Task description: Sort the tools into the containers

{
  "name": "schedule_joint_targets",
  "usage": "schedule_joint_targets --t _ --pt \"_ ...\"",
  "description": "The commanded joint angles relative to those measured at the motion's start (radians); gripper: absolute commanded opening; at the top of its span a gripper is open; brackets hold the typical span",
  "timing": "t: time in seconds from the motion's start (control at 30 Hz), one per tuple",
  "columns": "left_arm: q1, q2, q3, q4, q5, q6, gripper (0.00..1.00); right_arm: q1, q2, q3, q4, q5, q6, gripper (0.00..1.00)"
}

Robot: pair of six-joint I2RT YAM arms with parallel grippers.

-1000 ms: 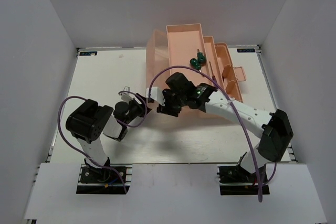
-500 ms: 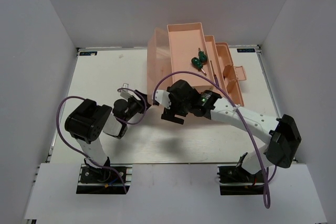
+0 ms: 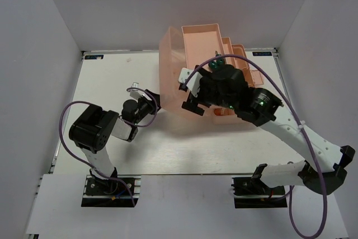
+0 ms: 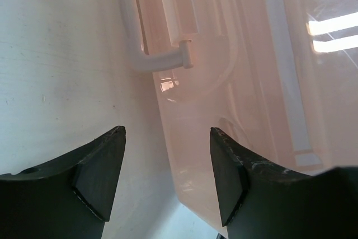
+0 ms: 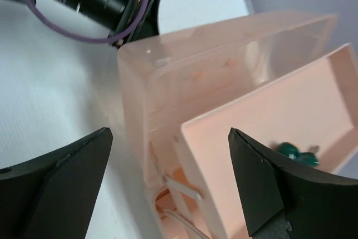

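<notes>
The right gripper (image 5: 168, 138) hangs with its jaws spread as wide as they go and nothing between them. It touches neither plastic nor tool. Below and ahead of it lies the pink toolbox (image 5: 168, 82), and its upper tray (image 5: 268, 110) opens just to the right of the fingers. Two green-handled screwdrivers (image 5: 296, 152) lie together on that tray's floor, nearer its right side.

The left gripper (image 4: 165, 177) stands partly open and carries nothing. The lower edge of the toolbox lid runs between its fingers, and bare table (image 4: 56, 54) shows between the left finger and the plastic. The right finger overlaps the lid in its own view, and I cannot tell whether it touches. The white lid handle (image 4: 156, 62) sits just beyond the fingertips.

Judging by the empty hand over the box, the green pair is stowed and the arms are working on the toolbox and its lid. No hex key and no blue-handled screwdriver can be made out in any view. From above, the right arm covers much of the box and the table in front of it, so they may lie hidden there.

The next move probably calls for drawing the right arm clear. The gripper would then go on to the right side of the toolbox
</notes>
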Motion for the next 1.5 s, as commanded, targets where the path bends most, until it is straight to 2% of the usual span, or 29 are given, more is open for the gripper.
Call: schedule_joint_targets --t 0.0,0.03,0.07,0.1,0.13,0.17,0.2,0.23,0.27,0.3,0.37,0.47,0.5,0.53,0.6,0.63,0.67,0.7,0.73,0.77,0.87,0.9,0.97,1.0,1.07,1.1,1.27,1.47 --pt "-0.002 -0.054 0.063 0.020 0.031 -0.009 0.72 -0.010 -0.022 0.051 -0.057 0.006 -0.020 0.90" --pt "-0.002 -0.065 0.063 0.011 0.031 -0.009 0.72 -0.013 -0.028 0.053 -0.008 0.096 -0.008 0.90" --pt "-0.002 -0.065 0.087 -0.009 0.031 0.002 0.72 -0.019 -0.031 0.047 0.027 0.266 -0.002 0.90" --pt "-0.002 -0.065 0.098 -0.020 0.031 0.011 0.72 -0.027 -0.030 0.012 0.231 0.386 -0.037 0.90" --pt "-0.002 -0.074 0.110 -0.029 0.044 0.011 0.71 -0.050 -0.028 -0.019 0.329 0.671 -0.075 0.90" --pt "-0.002 -0.074 0.122 -0.038 0.055 0.023 0.71 -0.071 -0.027 -0.086 0.433 0.713 -0.126 0.89" --pt "-0.011 -0.074 0.150 -0.060 0.055 0.032 0.68 -0.105 -0.028 -0.146 0.626 0.732 -0.211 0.26" --pt "-0.011 -0.074 0.162 -0.060 0.068 0.048 0.64 -0.232 -0.025 -0.157 0.628 0.719 -0.192 0.00" --pt "-0.011 -0.074 0.184 -0.072 0.081 0.048 0.61 -0.274 -0.022 -0.123 0.599 0.696 -0.148 0.00" --pt "-0.011 -0.084 0.193 -0.072 0.081 0.057 0.58 -0.362 0.001 -0.109 0.433 0.671 -0.012 0.00" --pt "-0.011 -0.096 0.207 -0.060 0.103 0.057 0.50 -0.479 0.034 -0.110 0.376 0.623 0.062 0.00" --pt "-0.011 -0.139 0.242 -0.083 0.112 0.057 0.50 -0.703 0.064 -0.157 0.364 0.561 0.130 0.00" --pt "-0.011 -0.148 0.256 -0.116 0.123 0.068 0.50 -0.731 0.097 -0.155 0.343 0.532 0.170 0.00" --pt "-0.021 -0.148 0.285 -0.133 0.123 0.082 0.50 -0.827 0.108 -0.154 0.285 0.510 0.211 0.00" --pt "-0.021 -0.160 0.316 -0.147 0.149 0.091 0.51 -0.888 0.167 -0.142 0.241 0.371 0.275 0.00" --pt "-0.021 -0.160 0.333 -0.171 0.158 0.091 0.51 -0.915 0.195 -0.129 0.138 0.326 0.291 0.00" --pt "-0.021 -0.160 0.368 -0.172 0.167 0.091 0.51 -0.997 0.223 -0.112 0.097 0.219 0.305 0.00" --pt "-0.021 -0.151 0.385 -0.182 0.178 0.091 0.51 -1.023 0.287 -0.057 0.021 0.123 0.319 0.00" --pt "-0.021 -0.139 0.418 -0.193 0.195 0.091 0.53 -1.058 0.350 -0.043 -0.007 0.085 0.337 0.00" --pt "-0.031 -0.139 0.437 -0.193 0.195 0.091 0.53 -1.088 0.393 -0.032 -0.048 -0.020 0.342 0.00" --pt "-0.051 -0.088 0.509 -0.216 0.253 0.091 0.55 -1.142 0.465 -0.047 -0.044 -0.145 0.352 0.00" --pt "-0.051 -0.070 0.530 -0.225 0.267 0.091 0.55 -1.158 0.482 -0.046 -0.041 -0.241 0.356 0.00" --pt "-0.062 -0.032 0.613 -0.264 0.320 0.082 0.57 -1.187 0.545 -0.015 -0.085 -0.297 0.366 0.00" --pt "-0.076 0.023 0.645 -0.283 0.342 0.073 0.58 -1.195 0.561 -0.006 -0.087 -0.390 0.369 0.00" --pt "-0.100 0.089 0.759 -0.323 0.408 0.053 0.58 -1.208 0.616 0.023 -0.110 -0.455 0.377 0.00" --pt "-0.120 0.122 0.823 -0.324 0.426 0.039 0.58 -1.219 0.625 0.031 -0.131 -0.552 0.377 0.00" --pt "-0.179 0.300 0.966 -0.291 0.483 -0.047 0.58 -1.245 0.648 0.028 -0.144 -0.735 0.398 0.00" --pt "-0.209 0.331 1.015 -0.304 0.483 -0.047 0.58 -1.287 0.588 -0.033 -0.061 -0.810 0.432 0.00"
